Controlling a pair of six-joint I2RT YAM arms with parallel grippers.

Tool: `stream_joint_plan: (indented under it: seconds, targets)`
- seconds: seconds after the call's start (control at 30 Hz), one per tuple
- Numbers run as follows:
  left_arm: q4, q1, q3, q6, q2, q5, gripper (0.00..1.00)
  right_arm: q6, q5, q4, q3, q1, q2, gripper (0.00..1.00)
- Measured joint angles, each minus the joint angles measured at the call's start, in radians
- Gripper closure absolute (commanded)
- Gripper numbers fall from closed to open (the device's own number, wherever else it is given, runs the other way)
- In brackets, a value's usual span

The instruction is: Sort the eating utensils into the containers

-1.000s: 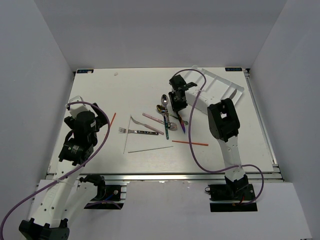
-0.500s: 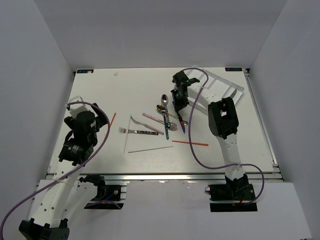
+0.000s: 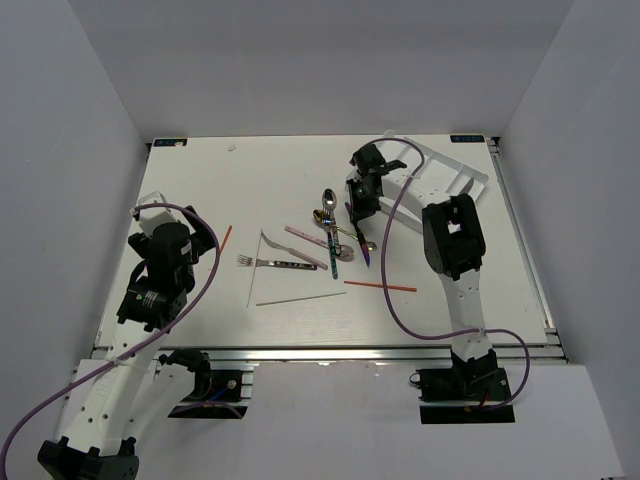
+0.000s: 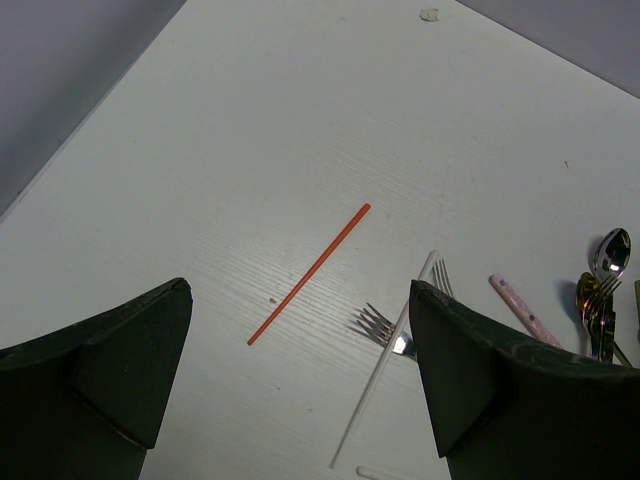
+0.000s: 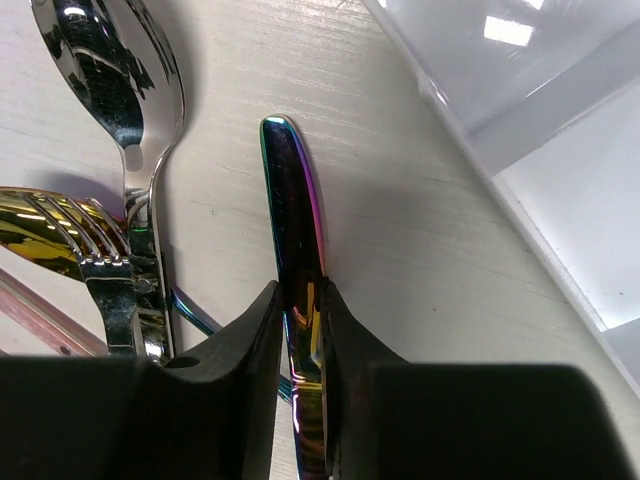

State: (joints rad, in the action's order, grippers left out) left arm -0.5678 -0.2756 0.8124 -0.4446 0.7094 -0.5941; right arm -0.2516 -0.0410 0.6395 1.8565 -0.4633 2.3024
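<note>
My right gripper (image 5: 300,335) pinches the iridescent utensil (image 5: 291,190) tight.
Its long axis runs straight out from the fingers, the rounded end near the tray (image 5: 480,150). I can see its head. The left gripper (image 4: 300,350) gapes wide with nothing in it.

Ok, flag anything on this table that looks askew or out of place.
The white tray sits skewed to the edges of the table, at its far right. Several utensils lie crossed in a heap mid-table. One red chopstick lies left of the heap, and the other red chopstick lies on its near right.
</note>
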Motion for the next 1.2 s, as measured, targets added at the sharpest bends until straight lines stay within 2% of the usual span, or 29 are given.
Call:
stream_joint_plan:
  seconds: [0.43, 1.2]
  targets:
    - [0.0, 0.0, 0.0, 0.0, 0.0, 0.0, 0.02, -0.008, -0.102, -0.158, -0.149, 0.013, -0.078, 1.0]
    - [0.0, 0.0, 0.0, 0.0, 0.005, 0.0, 0.02, -0.018, -0.193, -0.222, -0.25, 0.019, -0.129, 1.0]
